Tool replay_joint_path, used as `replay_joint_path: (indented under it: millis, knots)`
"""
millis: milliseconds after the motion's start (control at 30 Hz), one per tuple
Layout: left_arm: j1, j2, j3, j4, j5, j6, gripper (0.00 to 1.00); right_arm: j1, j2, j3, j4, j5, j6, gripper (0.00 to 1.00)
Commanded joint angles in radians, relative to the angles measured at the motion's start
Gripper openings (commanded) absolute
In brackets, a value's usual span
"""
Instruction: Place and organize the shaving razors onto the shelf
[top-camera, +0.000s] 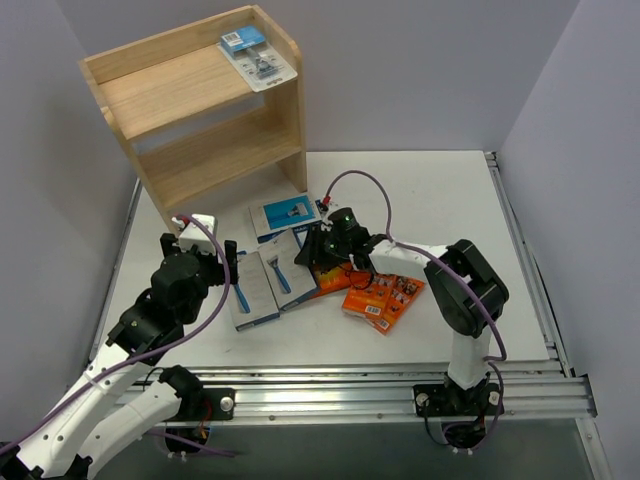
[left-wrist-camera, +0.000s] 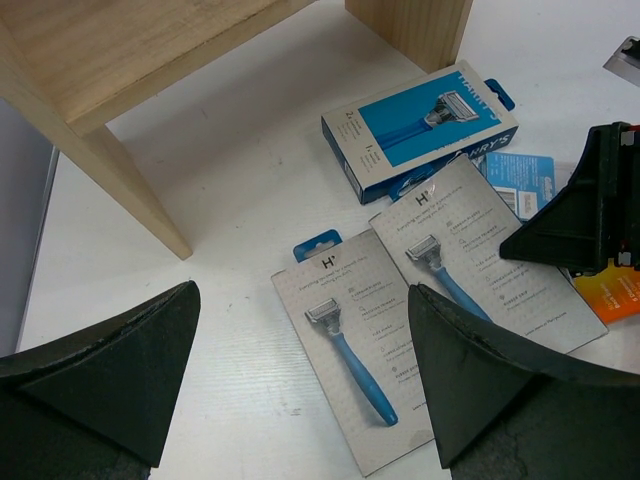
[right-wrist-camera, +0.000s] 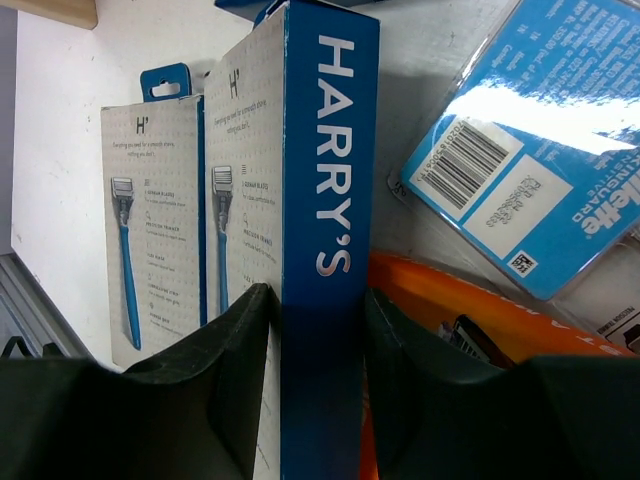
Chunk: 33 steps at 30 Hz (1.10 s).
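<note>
The wooden shelf (top-camera: 200, 110) stands at the back left with a clear blister razor pack (top-camera: 258, 55) on its top tier. Two grey-and-blue razor packs (top-camera: 252, 290) (top-camera: 287, 270), a blue box (top-camera: 283, 215) and orange packs (top-camera: 385, 300) lie on the table. My right gripper (right-wrist-camera: 318, 295) is shut on the right edge of one grey-and-blue pack (right-wrist-camera: 330, 150), one finger on each face. My left gripper (left-wrist-camera: 300, 300) hangs open above the other grey pack (left-wrist-camera: 350, 350), touching nothing.
A blue-header blister pack (right-wrist-camera: 540, 170) and an orange pack (right-wrist-camera: 450, 310) lie right beside the held pack. The shelf's leg (left-wrist-camera: 120, 170) stands just beyond the left gripper. Grey walls close in the table; a metal rail (top-camera: 400, 385) runs along its near edge.
</note>
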Motion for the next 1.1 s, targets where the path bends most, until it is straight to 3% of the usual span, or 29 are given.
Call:
replay_joint_path:
  millis: [0, 500, 733, 767, 800, 867, 1067]
  knots:
    - [0.004, -0.011, 0.048, 0.008, 0.010, -0.008, 0.94, 0.038, -0.051, 0.024, -0.042, -0.017, -0.007, 0.00]
    - [0.003, -0.064, 0.043, 0.011, -0.015, -0.011, 0.94, 0.156, -0.086, 0.193, -0.104, 0.089, 0.034, 0.00]
    - [0.003, -0.100, 0.029, 0.028, -0.029, -0.008, 0.94, 0.185, -0.004, 0.271, -0.062, 0.020, 0.074, 0.01]
    - [0.003, -0.097, 0.032, 0.024, -0.029, -0.008, 0.94, 0.187, 0.012, 0.282, -0.073, 0.011, 0.074, 0.30]
    - [0.003, -0.088, 0.034, 0.024, -0.030, -0.008, 0.94, 0.185, 0.026, 0.288, -0.081, 0.014, 0.074, 0.43]
    - [0.004, -0.083, 0.037, 0.017, -0.029, -0.008, 0.94, 0.184, 0.040, 0.290, -0.093, 0.031, 0.071, 0.53]
    - [0.003, -0.072, 0.039, 0.015, -0.021, -0.010, 0.94, 0.127, -0.014, 0.297, -0.208, 0.181, 0.047, 0.58]
